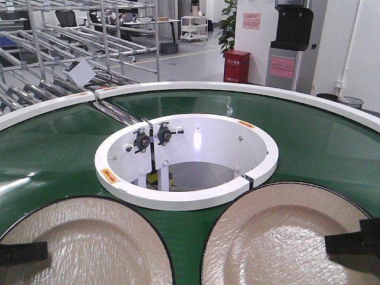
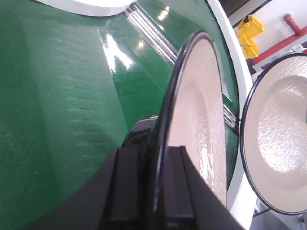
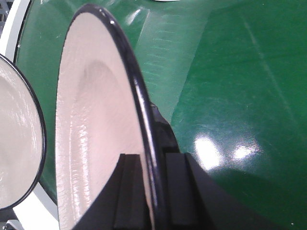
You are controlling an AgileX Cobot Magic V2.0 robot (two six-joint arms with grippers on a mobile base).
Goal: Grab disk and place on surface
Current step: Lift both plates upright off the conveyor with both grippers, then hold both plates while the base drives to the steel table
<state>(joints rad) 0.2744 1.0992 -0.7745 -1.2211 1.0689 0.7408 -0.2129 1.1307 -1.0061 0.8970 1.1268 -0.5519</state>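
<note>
Two disks show: cream plates with black rims, side by side over the green conveyor belt [image 1: 53,154] at the near edge. My left gripper [image 1: 24,252] is shut on the outer rim of the left disk [image 1: 83,243]; the wrist view shows that rim [image 2: 196,120] pinched between my left gripper's [image 2: 156,187] fingers. My right gripper [image 1: 353,240] is shut on the rim of the right disk [image 1: 285,237], seen edge-on [image 3: 96,134] in my right gripper [image 3: 154,191]. Each wrist view also catches the other disk [image 2: 280,139], [image 3: 17,139]. The dark metal tabletop surface is out of view.
A white inner ring [image 1: 178,199] with bearings mounted on it rises from the middle of the belt, just beyond both disks. A white outer rim [image 1: 309,98] bounds the belt. Metal roller racks [image 1: 59,47] stand far left, a red box [image 1: 236,65] and a dispenser [image 1: 291,47] behind.
</note>
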